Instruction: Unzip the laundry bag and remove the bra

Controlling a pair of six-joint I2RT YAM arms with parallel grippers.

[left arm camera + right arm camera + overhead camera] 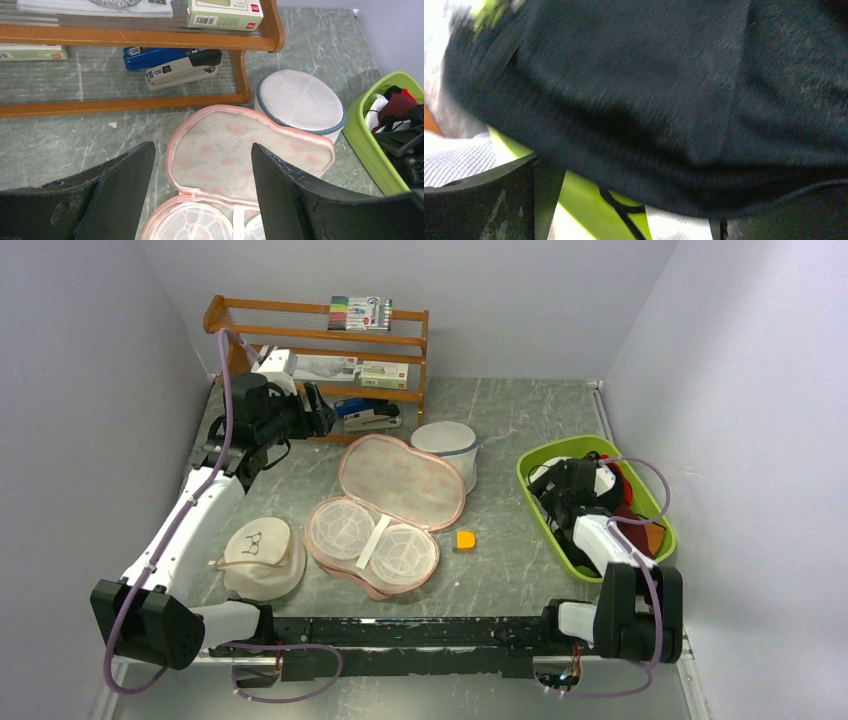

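The laundry bag (372, 545) lies unzipped mid-table. Its lid (402, 480) is flipped back, pinkish-beige inside up. Two round white mesh cups and a white strap show in its base. It also shows in the left wrist view (240, 150). My left gripper (320, 410) is open and empty, held above the table by the shelf; its jaws (202, 146) frame the bag's lid. My right gripper (562, 480) is down in the green basket (545, 455). Its jaws (629, 200) stand apart. Black fabric (649, 75) with a thin black strap lies right in front of them. I cannot tell if it is the bra.
A wooden shelf (320, 340) at the back left holds boxes and a stapler (370, 418). A white mesh cylinder (445, 445) stands behind the bag. A cream cap (260, 555) lies left of it and a small orange piece (466, 539) to its right. The basket holds red and white clothes.
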